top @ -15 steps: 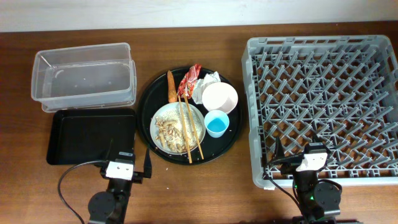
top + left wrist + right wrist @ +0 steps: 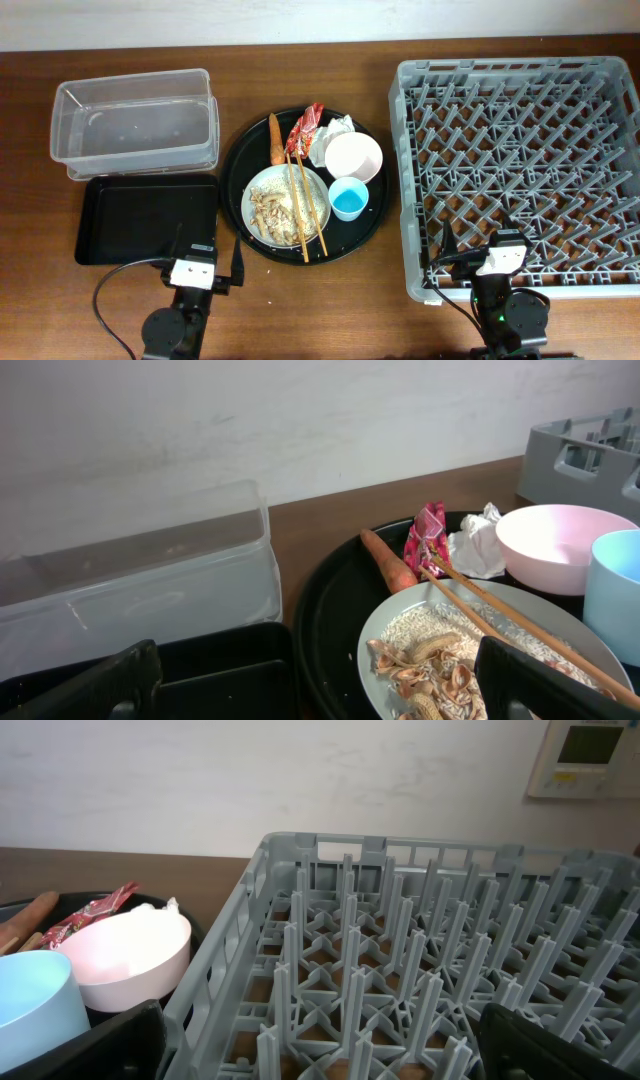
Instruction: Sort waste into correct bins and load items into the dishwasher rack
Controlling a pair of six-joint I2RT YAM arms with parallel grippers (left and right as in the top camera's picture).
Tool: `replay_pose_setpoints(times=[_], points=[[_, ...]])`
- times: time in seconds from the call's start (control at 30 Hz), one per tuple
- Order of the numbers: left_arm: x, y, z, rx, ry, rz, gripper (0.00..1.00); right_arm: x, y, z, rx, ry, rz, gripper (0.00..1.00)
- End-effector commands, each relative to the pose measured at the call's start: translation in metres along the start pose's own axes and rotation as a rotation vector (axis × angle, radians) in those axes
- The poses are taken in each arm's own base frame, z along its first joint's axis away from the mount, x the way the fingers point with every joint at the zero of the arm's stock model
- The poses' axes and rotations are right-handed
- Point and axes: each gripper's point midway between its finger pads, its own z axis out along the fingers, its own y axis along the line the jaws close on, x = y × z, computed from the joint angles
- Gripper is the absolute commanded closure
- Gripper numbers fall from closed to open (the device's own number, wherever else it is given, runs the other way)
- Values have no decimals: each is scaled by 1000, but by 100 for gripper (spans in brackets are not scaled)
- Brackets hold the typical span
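On the round black tray (image 2: 372, 225) lie the plate (image 2: 258, 190) of beige scraps and rice (image 2: 440, 660), chopsticks (image 2: 307, 215) across it, carrot (image 2: 275, 140), red wrapper (image 2: 303, 130), crumpled napkin (image 2: 338, 128), white bowl (image 2: 354, 157) and blue cup (image 2: 348, 198). The clear tub (image 2: 135, 120) and shallow black tray (image 2: 150, 220) sit at the left. The grey rack (image 2: 520, 160) is at the right. My left gripper (image 2: 208, 250) is open and empty near the black tray's front right corner. My right gripper (image 2: 478, 240) is open and empty over the rack's front left corner.
The tub and the shallow tray touch each other at the left. A wall runs along the table's far edge. A cable loops beside the left arm's base (image 2: 105, 300).
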Motion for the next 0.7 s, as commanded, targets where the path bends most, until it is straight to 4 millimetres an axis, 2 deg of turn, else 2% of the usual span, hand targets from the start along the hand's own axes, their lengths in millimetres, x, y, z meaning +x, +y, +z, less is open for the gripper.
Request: replay_pose_setpoints(times=[0.0, 0.03, 0.07, 0.17, 0.2, 0.23, 0.27, 0.3, 0.33, 0.4, 0.47, 0.57, 0.6, 0.67], points=[[1, 1, 0, -7, -3, 13, 0, 3, -2, 0, 9, 6, 4, 2], [1, 1, 0, -7, -3, 13, 0, 3, -2, 0, 9, 6, 4, 2], [0, 14, -1, -78, 2, 85, 0, 3, -2, 0, 9, 6, 4, 2], [-2, 16, -1, -92, -7, 86, 0, -3, -2, 0, 10, -17, 5, 2], [-6, -2, 0, 10, -32, 87, 0, 2, 2, 0, -14, 2, 5, 2], [-9, -15, -1, 88, -53, 88, 0, 0, 16, -1, -97, -5, 5, 2], [-21, -27, -4, 160, -108, 91, 0, -7, 34, -4, -203, -33, 6, 2], [-39, -27, -6, 159, -180, 84, 0, -27, 44, -9, -267, -86, 55, 2], [-76, -21, -15, 139, -297, 63, 0, -57, 43, -17, -272, -138, 114, 2], [-102, -13, -23, 122, -315, -12, 0, -91, 42, -28, -278, -162, 165, 2], [-120, -10, -25, 140, -249, -91, 0, -110, 42, -35, -272, -67, 179, 2], [-147, -8, -9, 157, -113, -101, 0, -118, 44, -28, -262, 234, 211, 2], [-152, -7, -1, 163, -35, -104, 0, -120, 45, -25, -261, 362, 226, 2], [-148, -11, 17, 193, 176, -115, 0, -122, 47, -21, -254, 566, 249, 2]])
